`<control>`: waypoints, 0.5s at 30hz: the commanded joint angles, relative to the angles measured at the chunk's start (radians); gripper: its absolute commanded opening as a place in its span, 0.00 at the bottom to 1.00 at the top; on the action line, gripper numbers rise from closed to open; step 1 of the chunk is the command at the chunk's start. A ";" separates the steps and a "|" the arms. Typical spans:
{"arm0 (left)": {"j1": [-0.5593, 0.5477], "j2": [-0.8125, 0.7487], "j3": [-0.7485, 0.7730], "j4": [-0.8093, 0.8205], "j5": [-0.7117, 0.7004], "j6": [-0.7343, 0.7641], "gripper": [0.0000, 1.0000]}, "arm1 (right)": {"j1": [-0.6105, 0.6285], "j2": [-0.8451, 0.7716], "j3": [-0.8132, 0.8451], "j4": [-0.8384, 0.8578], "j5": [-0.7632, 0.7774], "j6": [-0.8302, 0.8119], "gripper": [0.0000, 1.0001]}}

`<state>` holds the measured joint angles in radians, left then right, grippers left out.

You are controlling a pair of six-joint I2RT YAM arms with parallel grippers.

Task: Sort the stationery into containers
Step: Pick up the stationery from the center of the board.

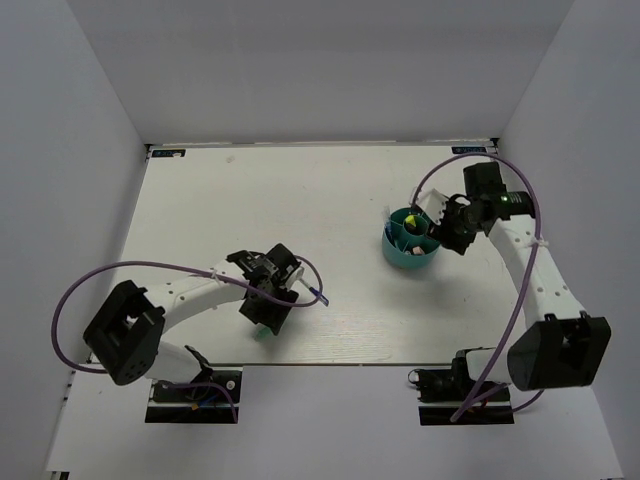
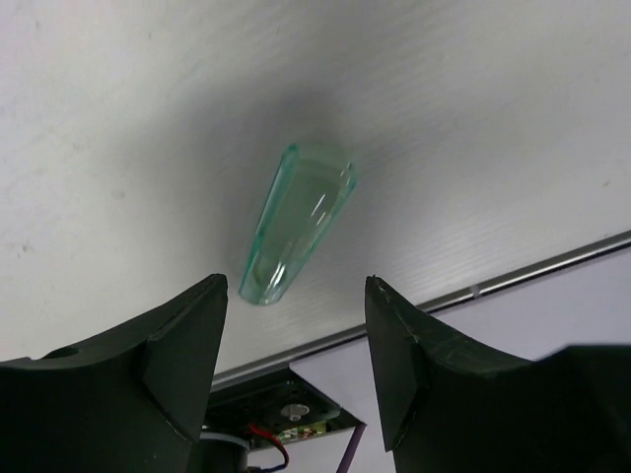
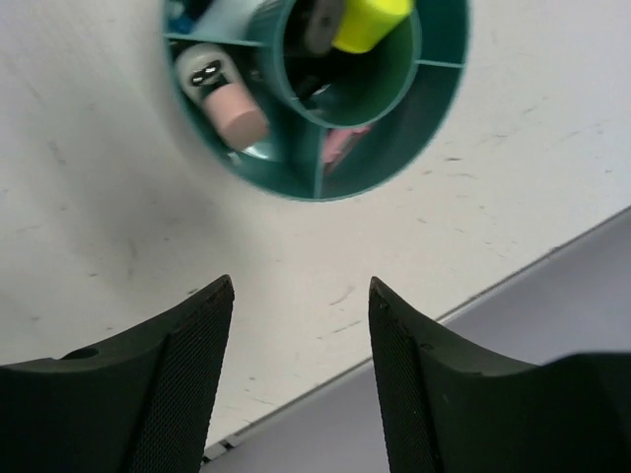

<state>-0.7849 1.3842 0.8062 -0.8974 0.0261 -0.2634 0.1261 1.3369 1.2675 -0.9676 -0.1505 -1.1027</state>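
A mint-green translucent stubby piece (image 2: 296, 222) lies on the white table close to its near edge, just ahead of my left gripper (image 2: 296, 286), which is open and empty; the piece shows in the top view (image 1: 261, 334) under that gripper (image 1: 265, 318). A thin blue pen (image 1: 320, 294) lies just right of the left gripper. The round teal tub (image 1: 410, 262) stands right of centre. In the right wrist view the tub (image 3: 434, 89) holds a yellow-capped marker (image 3: 370, 20) and a pink piece (image 3: 232, 103). My right gripper (image 3: 301, 286) is open and empty beside the tub (image 1: 438, 232).
The table's near edge (image 2: 513, 276) runs just in front of the mint-green piece, with the left arm's base plate below it. A purple cable (image 1: 180, 268) loops over the left arm and another (image 1: 520, 290) along the right arm. White walls close in the table.
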 commanded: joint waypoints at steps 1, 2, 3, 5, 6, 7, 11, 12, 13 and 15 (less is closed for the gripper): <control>-0.005 0.032 0.045 0.061 0.023 0.032 0.68 | -0.016 -0.085 -0.074 0.026 -0.121 0.061 0.61; -0.005 0.070 0.057 0.074 0.018 0.035 0.68 | -0.017 -0.099 -0.089 0.047 -0.130 0.064 0.61; -0.005 0.081 0.063 0.071 0.014 0.033 0.68 | -0.023 -0.132 -0.124 0.052 -0.158 0.073 0.61; -0.005 0.136 0.088 0.069 0.003 0.039 0.68 | -0.023 -0.150 -0.140 0.060 -0.172 0.087 0.62; -0.007 0.145 0.093 0.065 -0.009 0.038 0.68 | -0.029 -0.169 -0.158 0.056 -0.190 0.089 0.62; -0.007 0.163 0.102 0.064 -0.014 0.036 0.68 | -0.029 -0.173 -0.166 0.053 -0.198 0.093 0.62; -0.007 0.222 0.140 0.060 -0.058 0.041 0.66 | -0.039 -0.228 -0.224 0.067 -0.237 0.098 0.62; -0.007 0.237 0.148 0.060 -0.061 0.044 0.64 | -0.039 -0.228 -0.224 0.073 -0.238 0.098 0.62; -0.005 0.245 0.154 0.055 -0.063 0.046 0.61 | -0.043 -0.238 -0.235 0.073 -0.248 0.101 0.62; -0.007 0.268 0.165 0.054 -0.063 0.047 0.57 | -0.045 -0.255 -0.244 0.070 -0.253 0.099 0.62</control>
<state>-0.7876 1.6440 0.9318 -0.8547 -0.0158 -0.2291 0.0906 1.1137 1.0328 -0.9184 -0.3473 -1.0206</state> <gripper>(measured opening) 0.576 0.620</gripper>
